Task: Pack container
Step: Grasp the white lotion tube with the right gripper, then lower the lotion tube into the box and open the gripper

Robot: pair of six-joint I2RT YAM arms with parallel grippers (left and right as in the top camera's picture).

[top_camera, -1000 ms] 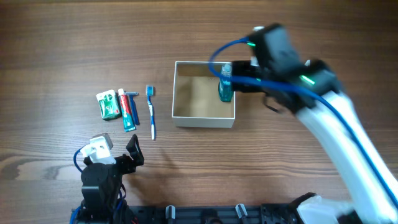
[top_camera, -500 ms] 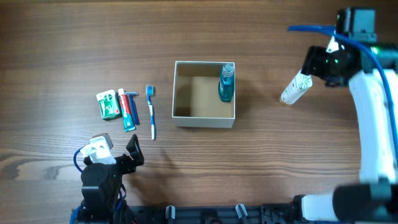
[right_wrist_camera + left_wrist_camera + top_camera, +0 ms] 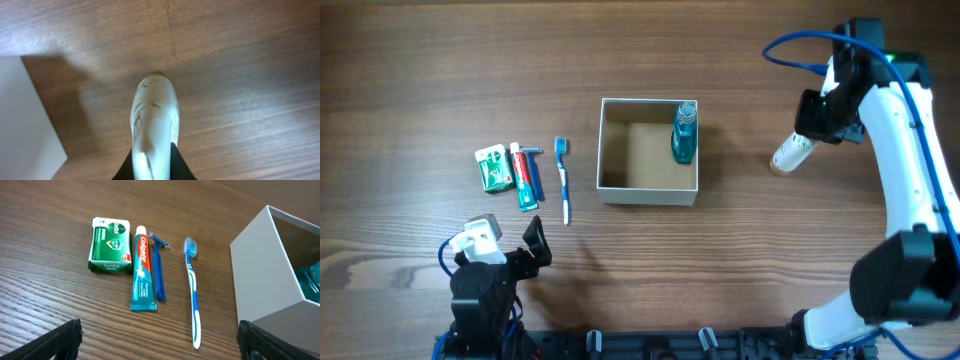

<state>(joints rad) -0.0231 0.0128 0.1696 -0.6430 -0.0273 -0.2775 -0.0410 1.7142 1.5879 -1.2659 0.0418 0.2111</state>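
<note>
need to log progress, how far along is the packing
Done: one teal bottle stands in the container, against its right wall. In hand: the right gripper is shut on a white tube, out to the right of the container. Left: the soap box, toothpaste, razor and toothbrush lie on the table; the left gripper is open and holds nothing.

Wood-grain table (image 3: pixel 420 60) matt; container (image 3: pixel 648 197) matt cardboard; white tube (image 3: pixel 152 115) smooth.

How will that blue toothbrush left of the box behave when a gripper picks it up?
The toothbrush looks like stiff plastic, so probably no flopping. It is thin and lies flat, so likely light but awkward to pinch.
</note>
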